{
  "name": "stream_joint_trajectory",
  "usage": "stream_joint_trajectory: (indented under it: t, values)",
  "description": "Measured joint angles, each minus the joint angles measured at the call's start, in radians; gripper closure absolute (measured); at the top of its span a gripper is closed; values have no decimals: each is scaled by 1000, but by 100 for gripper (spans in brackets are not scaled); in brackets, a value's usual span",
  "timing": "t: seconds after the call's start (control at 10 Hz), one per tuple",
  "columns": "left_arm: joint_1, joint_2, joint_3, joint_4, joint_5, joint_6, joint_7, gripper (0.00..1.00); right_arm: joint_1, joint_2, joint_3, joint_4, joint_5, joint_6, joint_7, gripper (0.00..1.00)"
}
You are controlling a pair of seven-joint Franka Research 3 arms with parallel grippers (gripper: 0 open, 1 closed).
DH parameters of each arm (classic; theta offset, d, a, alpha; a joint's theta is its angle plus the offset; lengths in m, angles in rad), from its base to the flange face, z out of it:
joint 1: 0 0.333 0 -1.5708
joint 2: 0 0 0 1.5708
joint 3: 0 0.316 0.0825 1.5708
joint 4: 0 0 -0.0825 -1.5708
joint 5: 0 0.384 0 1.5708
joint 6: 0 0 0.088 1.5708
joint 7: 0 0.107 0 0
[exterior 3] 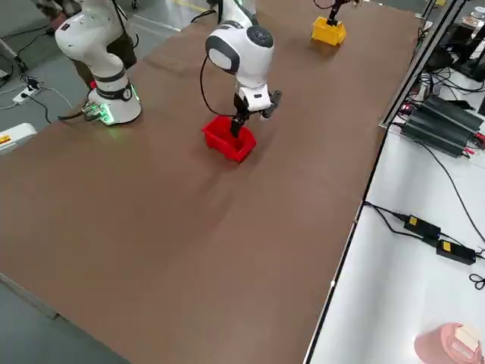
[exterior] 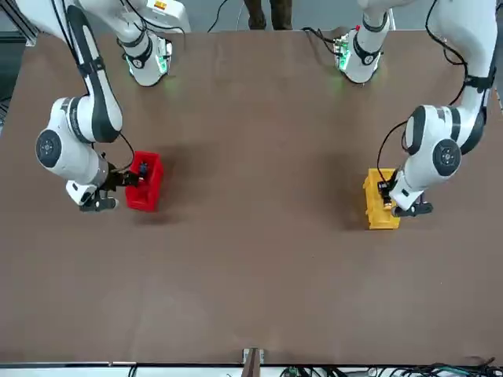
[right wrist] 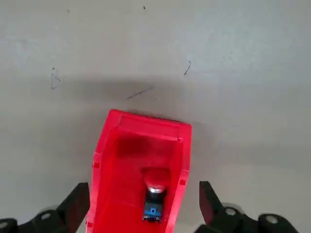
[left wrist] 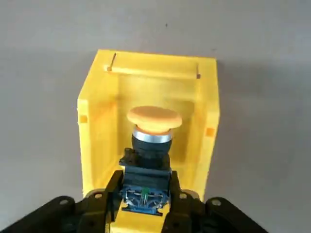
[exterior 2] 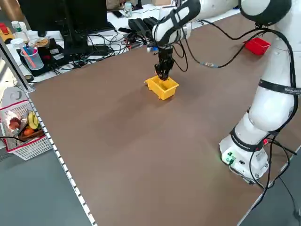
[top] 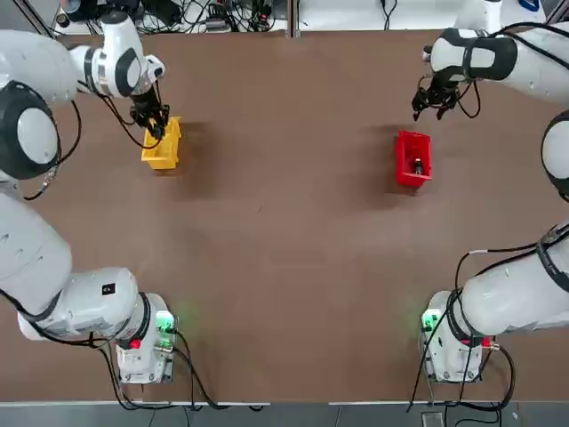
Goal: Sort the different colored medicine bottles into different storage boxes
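The yellow box (top: 163,147) stands at the far left of the table and the red box (top: 413,158) at the far right. My left gripper (top: 153,120) hangs over the yellow box, shut on the dark push-button switch with the orange-yellow cap (left wrist: 153,119), which sits low inside the yellow box (left wrist: 97,126). The red-capped push-button switch (right wrist: 155,180) lies loose inside the red box (right wrist: 121,160). My right gripper (top: 436,100) is open just beyond the red box's far end, above it, with nothing between its fingers (right wrist: 73,208).
Brown tabletop (top: 284,249) stretches between the two boxes. Both arm bases (top: 142,342) stand at the near edge. Cables and equipment (exterior 2: 80,52) lie on a bench off the table's far edge, and a basket (exterior 2: 21,132) hangs at the robot's left.
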Motion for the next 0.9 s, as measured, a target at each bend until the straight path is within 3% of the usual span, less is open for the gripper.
stream_joint_trajectory:
  t: [0.2,0.4,0.6,0.9]
  values:
    - [2,21,0,0,29,10,0,57,-1,-4,-2,41,0,-2,9,0]
    - [2,19,-2,26,30,-3,0,32,-15,-8,-9,128,-17,-72,10,0]
    - [2,-4,-4,130,30,-148,0,3,-42,-15,-15,261,-91,-198,11,0]
    - [4,-121,-6,300,8,-360,-2,1,-60,-17,-17,337,-143,-254,13,0]
